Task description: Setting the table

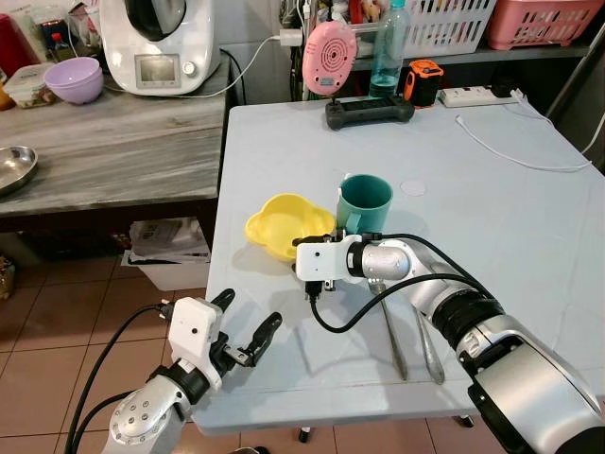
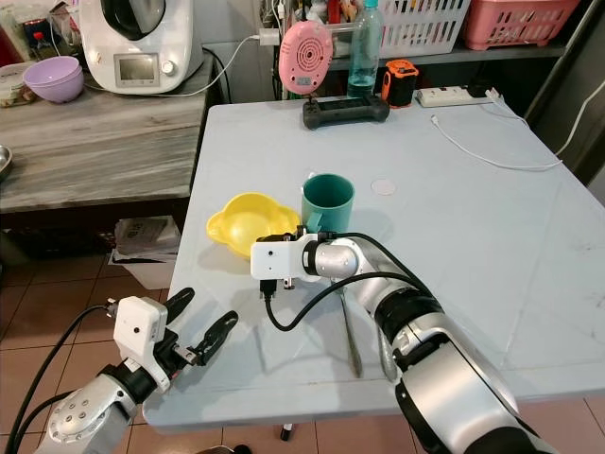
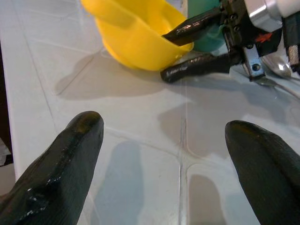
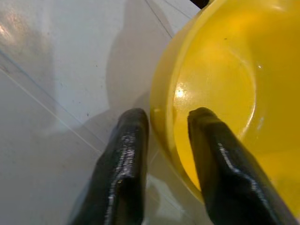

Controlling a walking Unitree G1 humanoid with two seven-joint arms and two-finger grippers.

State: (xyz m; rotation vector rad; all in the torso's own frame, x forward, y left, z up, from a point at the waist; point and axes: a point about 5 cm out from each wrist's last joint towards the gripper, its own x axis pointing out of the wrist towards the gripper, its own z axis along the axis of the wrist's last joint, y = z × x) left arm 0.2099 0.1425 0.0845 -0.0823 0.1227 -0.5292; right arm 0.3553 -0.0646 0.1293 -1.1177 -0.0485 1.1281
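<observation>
My right gripper [image 4: 166, 123] straddles the yellow bowl [image 1: 281, 223] at its rim, the best place. It looks light, stiff and slippery. My left gripper [image 1: 248, 333] is spread open.

Bowl [image 1: 280, 224] showing yellow; mug [image 1: 364, 203] showing teal; table [image 1: 510, 218] appearing pale blue-grey; spoon [image 1: 427, 344] and fork [image 1: 391, 333] gleaming silver; counter [image 1: 113, 151] showing grey wood grain; far bowl [image 1: 74, 79] appearing lilac; baskets [image 1: 539, 21] showing pink, white.
</observation>
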